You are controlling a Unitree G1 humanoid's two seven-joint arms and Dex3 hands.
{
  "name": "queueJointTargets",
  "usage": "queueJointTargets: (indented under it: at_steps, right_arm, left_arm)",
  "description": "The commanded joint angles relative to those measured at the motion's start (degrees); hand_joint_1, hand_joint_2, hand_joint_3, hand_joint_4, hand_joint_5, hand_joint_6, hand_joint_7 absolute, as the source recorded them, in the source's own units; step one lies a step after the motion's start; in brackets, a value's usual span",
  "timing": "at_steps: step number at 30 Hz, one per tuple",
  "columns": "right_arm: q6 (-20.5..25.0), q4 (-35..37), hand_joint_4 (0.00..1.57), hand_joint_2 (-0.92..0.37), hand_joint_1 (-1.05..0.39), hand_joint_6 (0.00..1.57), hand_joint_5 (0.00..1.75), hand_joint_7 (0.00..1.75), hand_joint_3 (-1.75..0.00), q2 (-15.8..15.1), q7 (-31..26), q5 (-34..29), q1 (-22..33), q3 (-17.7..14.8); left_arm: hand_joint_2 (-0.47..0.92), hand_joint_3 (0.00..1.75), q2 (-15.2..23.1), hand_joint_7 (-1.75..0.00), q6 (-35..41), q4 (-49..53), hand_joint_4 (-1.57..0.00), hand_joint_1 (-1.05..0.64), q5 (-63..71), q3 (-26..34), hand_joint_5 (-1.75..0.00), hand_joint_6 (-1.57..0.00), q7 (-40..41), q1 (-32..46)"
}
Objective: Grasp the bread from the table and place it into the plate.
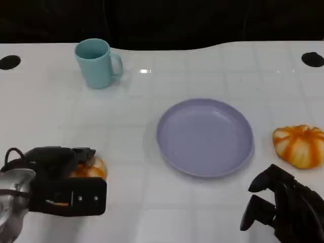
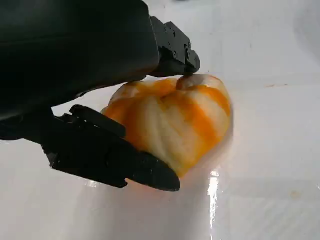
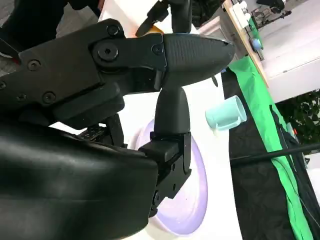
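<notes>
An orange-and-white striped bread [image 1: 92,169] lies on the white table at the lower left. My left hand [image 1: 59,178] sits over it and is closing on it. In the left wrist view one finger [image 2: 175,52] is at the bread's [image 2: 175,120] top and another finger [image 2: 125,162] is at its lower side, with the bread resting on the table. The lavender plate [image 1: 205,136] stands empty at the centre, to the right of this hand. My right hand [image 1: 281,208] hangs at the lower right with its fingers apart and nothing in them. Its wrist view shows its fingers [image 3: 170,60] in front of the plate [image 3: 195,200].
A second striped bread [image 1: 299,146] lies at the right edge, just beyond my right hand. A teal mug [image 1: 96,63] stands at the back left and also shows as a mug [image 3: 226,114] in the right wrist view. Two black holes [image 1: 9,62] mark the table's far corners.
</notes>
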Motion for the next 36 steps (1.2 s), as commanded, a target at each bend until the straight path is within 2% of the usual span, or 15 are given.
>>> queueJointTargets:
  at_steps: [1, 3, 5, 8, 9, 11, 12, 14, 15, 16, 18, 21, 23, 29, 36]
  right_arm:
    - [-0.06, -0.89, 0.62, -0.92, -0.53, 0.38, 1.75, 1.68, -0.47, -0.43, -0.18, 0.48, 0.33, -0.21]
    - [0.22, -0.97, 0.62, -0.92, -0.53, 0.38, 1.75, 1.68, -0.47, -0.37, -0.11, 0.88, 0.33, -0.32]
    - [0.34, -1.02, 0.62, -0.92, -0.53, 0.37, 1.75, 1.69, -0.47, -0.37, -0.1, 1.05, 0.34, -0.35]
    - [0.43, -1.07, 0.62, -0.92, -0.53, 0.37, 1.75, 1.69, -0.47, -0.42, -0.21, 1.01, 0.3, -0.32]
    - [0.5, -1.11, 0.62, -0.92, -0.53, 0.37, 1.75, 1.69, -0.47, -0.45, -0.28, 0.96, 0.27, -0.31]
    - [0.44, -1.0, 0.61, -0.92, -0.53, 0.37, 1.75, 1.69, -0.47, -0.47, -0.37, 0.71, 0.22, -0.2]
    - [0.41, -0.97, 0.61, -0.92, -0.54, 0.37, 1.75, 1.69, -0.47, -0.47, -0.37, 0.65, 0.21, -0.17]
    - [0.55, -0.97, 0.61, -0.92, -0.54, 0.37, 1.75, 1.69, -0.47, -0.4, -0.39, 0.86, 0.21, -0.25]
    - [0.67, -0.98, 0.61, -0.92, -0.54, 0.37, 1.75, 1.68, -0.46, -0.36, -0.39, 1.04, 0.22, -0.32]
    - [0.53, -0.86, 0.61, -0.92, -0.54, 0.37, 1.75, 1.68, -0.46, -0.4, -0.25, 1.09, 0.22, -0.4]
    - [0.23, -0.78, 0.61, -0.92, -0.54, 0.37, 1.75, 1.68, -0.46, -0.45, -0.19, 0.94, 0.28, -0.47]
    - [-0.05, -0.75, 0.61, -0.92, -0.54, 0.37, 1.75, 1.67, -0.45, -0.51, -0.27, 0.62, 0.34, -0.5]
    - [0.23, -0.7, 0.61, -0.92, -0.53, 0.37, 1.75, 1.67, -0.44, -0.41, -0.22, 1.05, 0.37, -0.68]
    - [-0.33, -0.36, 0.61, -0.92, -0.53, 0.38, 1.75, 1.67, -0.45, -0.67, -0.01, 0.39, 0.22, -0.57]
    - [0.19, 0.1, 0.61, -0.92, -0.53, 0.38, 1.75, 1.67, -0.45, -0.57, 0.25, 1.2, -0.04, -0.95]
  left_arm:
    - [0.92, 0.09, -0.68, -0.06, -1.21, 4.63, -0.51, -0.3, -2.3, 0.57, -0.37, -0.56, 4.75, -0.93]
    - [0.92, 0.18, -0.74, -0.06, -3.0, 6.76, -0.56, -0.26, -2.72, 0.28, -0.79, -0.79, 7.51, -1.54]
    - [0.92, 0.22, -0.72, -0.07, -4.01, 7.98, -0.58, -0.24, -3.02, 0.04, -0.91, -0.87, 8.78, -1.94]
    - [0.92, 0.23, -1.06, -0.07, -6.04, 10.08, -0.59, -0.24, -3.87, 0.42, -0.93, -0.89, 12.17, -2.42]
    - [0.92, 0.3, -1.34, -0.48, -7.29, 11.28, -0.72, -0.23, -4.42, 0.81, -1.27, -1.0, 14.45, -2.65]
    - [0.91, 0.3, -2.01, -1.06, -9.2, 13.77, -0.78, -0.24, -3.96, 0.88, -1.59, -0.84, 20.83, -3.28]
    - [0.92, 0.24, -2.14, -1.25, -9.67, 14.59, -0.81, -0.24, -3.67, 0.66, -1.68, -0.76, 22.52, -3.56]
    - [0.92, 0.21, -2.52, -1.36, -11.21, 16.14, -0.83, -0.24, -3.94, 0.62, -1.73, -0.72, 25.26, -4.07]
    - [0.92, 0.23, -2.75, -1.58, -12.1, 16.83, -0.81, -0.24, -4.26, 0.72, -1.74, -0.62, 26.44, -4.31]
    - [0.92, 0.23, -3.09, -1.66, -12.7, 17.1, -0.8, -0.24, -4.71, 1.0, -1.74, -0.58, 27.53, -4.43]
    - [0.92, 0.31, -4.09, -1.72, -14.81, 17.75, -0.78, -0.23, -6.66, 2.3, -1.75, -0.59, 29.74, -4.35]
    - [0.69, 0.84, -4.96, -1.74, -16.6, 18.01, -0.81, -0.17, -8.43, 3.35, -1.75, -0.66, 31.63, -4.11]
    - [0.63, 1.0, -5.33, -1.75, -16.42, 16.95, -0.82, -0.17, -9.27, 3.75, -1.75, -0.67, 31.53, -3.85]
    - [0.54, 1.21, -6.59, -1.75, -15.84, 13.48, -0.82, -0.17, -11.8, 4.91, -1.75, -0.7, 29.42, -3.76]
    - [0.51, 1.24, -7.21, -1.75, -15.69, 9.51, -0.83, -0.18, -13.38, 5.14, -1.75, -0.69, 26.97, -4.9]
